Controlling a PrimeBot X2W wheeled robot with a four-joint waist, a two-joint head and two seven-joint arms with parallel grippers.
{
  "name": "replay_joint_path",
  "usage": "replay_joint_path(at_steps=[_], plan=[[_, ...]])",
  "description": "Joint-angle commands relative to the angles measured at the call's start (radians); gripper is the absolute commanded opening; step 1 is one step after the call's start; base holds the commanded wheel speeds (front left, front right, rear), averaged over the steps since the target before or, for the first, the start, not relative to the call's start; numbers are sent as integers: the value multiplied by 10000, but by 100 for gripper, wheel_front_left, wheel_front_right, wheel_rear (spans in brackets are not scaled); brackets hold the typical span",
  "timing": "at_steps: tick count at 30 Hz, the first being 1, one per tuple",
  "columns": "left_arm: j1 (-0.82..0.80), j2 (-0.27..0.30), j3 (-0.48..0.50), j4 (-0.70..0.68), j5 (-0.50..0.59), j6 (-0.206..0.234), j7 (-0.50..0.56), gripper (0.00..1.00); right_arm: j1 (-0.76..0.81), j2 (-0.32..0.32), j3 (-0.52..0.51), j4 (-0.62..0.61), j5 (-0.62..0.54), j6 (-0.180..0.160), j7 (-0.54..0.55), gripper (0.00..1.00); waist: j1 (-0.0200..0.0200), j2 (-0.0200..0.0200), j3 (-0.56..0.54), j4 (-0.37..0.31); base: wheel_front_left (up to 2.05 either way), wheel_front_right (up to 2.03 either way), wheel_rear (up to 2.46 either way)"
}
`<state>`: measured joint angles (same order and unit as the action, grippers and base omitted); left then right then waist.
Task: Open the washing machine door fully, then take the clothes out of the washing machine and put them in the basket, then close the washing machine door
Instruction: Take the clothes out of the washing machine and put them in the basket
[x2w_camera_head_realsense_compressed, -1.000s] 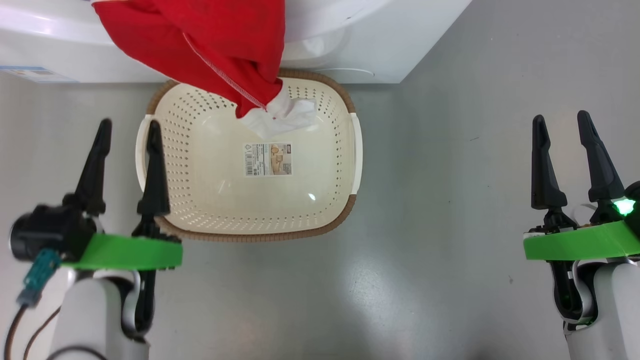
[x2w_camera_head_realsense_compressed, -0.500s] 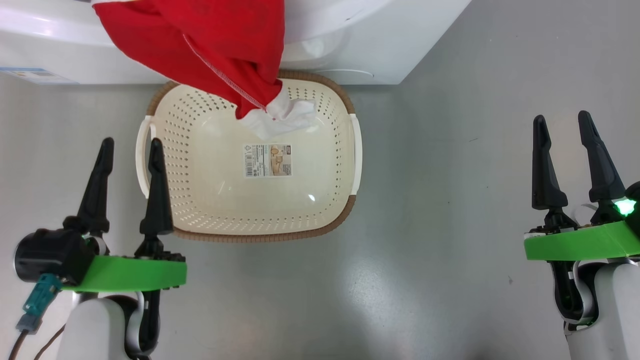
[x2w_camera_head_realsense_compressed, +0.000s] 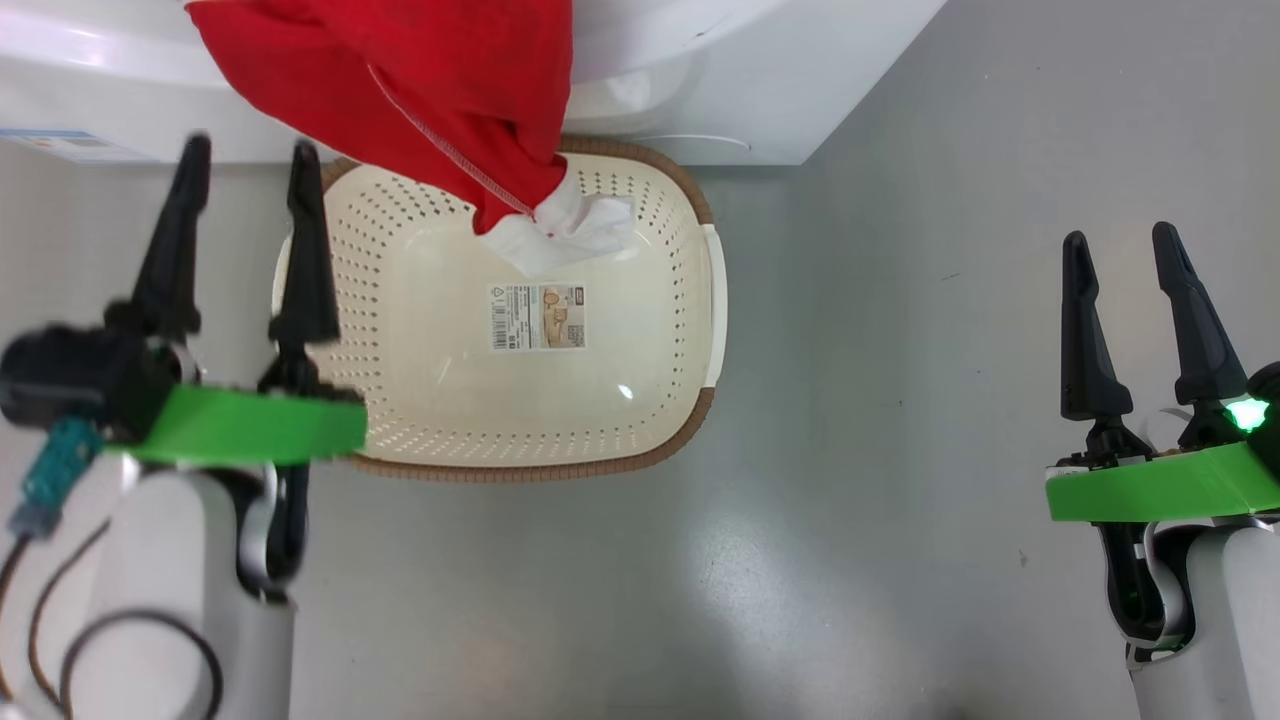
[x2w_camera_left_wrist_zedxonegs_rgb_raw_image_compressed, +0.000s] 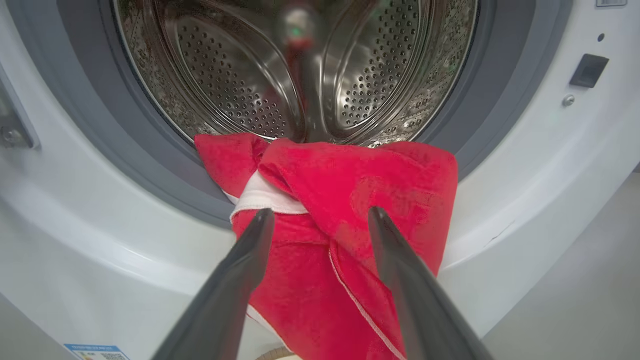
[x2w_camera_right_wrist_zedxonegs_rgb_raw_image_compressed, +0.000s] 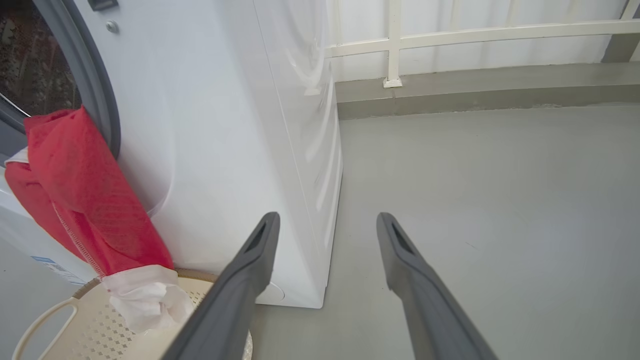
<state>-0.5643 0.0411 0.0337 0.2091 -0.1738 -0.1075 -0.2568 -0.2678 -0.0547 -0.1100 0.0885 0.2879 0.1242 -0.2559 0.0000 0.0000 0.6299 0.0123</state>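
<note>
Item: washing machine (x2w_camera_head_realsense_compressed: 700, 90), a white front-loader at the top of the head view, close against the far rim of the basket. Its mouth stands open in the left wrist view, showing the steel drum (x2w_camera_left_wrist_zedxonegs_rgb_raw_image_compressed: 240, 75) and the grey rubber ring (x2w_camera_left_wrist_zedxonegs_rgb_raw_image_compressed: 125, 150) around it. A small blue label (x2w_camera_head_realsense_compressed: 60, 145) sits low on its front, at the left. Item: clothes (x2w_camera_head_realsense_compressed: 430, 90), a red garment with white trim, draped out of the drum mouth, over the ring and down the machine's front. A crumpled white piece (x2w_camera_head_realsense_compressed: 570, 235) at its lower end hangs inside the basket's far rim; whether it rests on the basket's bottom cannot be told. Item: basket (x2w_camera_head_realsense_compressed: 400, 300), cream, perforated, with a brown rim and white side handles, on the grey floor (x2w_camera_head_realsense_compressed: 900, 400) directly before the machine. A label sticker (x2w_camera_head_realsense_compressed: 537, 317) lies at the middle of its bottom. Item: left gripper (x2w_camera_head_realsense_compressed: 247, 150), fingers parted with nothing between them, held over the basket's far left corner and blurred in the head view. In its wrist view the two fingertips frame the hanging red cloth, contact not discernible. Item: right gripper (x2w_camera_head_realsense_compressed: 1120, 236), fingers likewise spread and empty, well apart from the basket on its right, over the floor. Its wrist view looks past the machine's side panel to a white railing (x2w_camera_right_wrist_zedxonegs_rgb_raw_image_compressed: 450, 35) at the back.
</note>
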Motion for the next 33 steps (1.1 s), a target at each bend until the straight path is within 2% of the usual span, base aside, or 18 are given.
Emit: replay_joint_path(at_steps=[1,8,16,23,30,31,33], plan=[[-80,319,245,-138,118,-69,-47,100,198,-32,251,-213,-22,65,-59,100,0,0,9,-6,0,0,0],[-2267,553,-238,1440,-158,-157,622,100,154,-21,196,-242,-3,65,-59,100,0,0,125,-6,0,0,0],[-4394,711,-405,3968,-487,-163,1805,100,-41,-1,298,-267,29,65,-59,100,0,0,373,-94,0,0,0],[-5713,993,-354,6015,-636,-70,1980,100,-161,18,297,-297,68,65,-59,100,0,0,551,-246,0,0,0],[-6515,1049,-486,7440,-803,-135,1720,100,-235,32,299,-274,89,65,-59,100,0,0,614,-325,0,0,0],[-6598,1056,-530,7600,-800,-142,1654,97,-242,33,295,-275,89,65,-59,100,0,0,620,-328,0,0,0],[-6744,1048,-608,7911,-831,-161,1542,65,-258,36,291,-279,89,65,-59,100,0,0,620,-337,0,0,0]])
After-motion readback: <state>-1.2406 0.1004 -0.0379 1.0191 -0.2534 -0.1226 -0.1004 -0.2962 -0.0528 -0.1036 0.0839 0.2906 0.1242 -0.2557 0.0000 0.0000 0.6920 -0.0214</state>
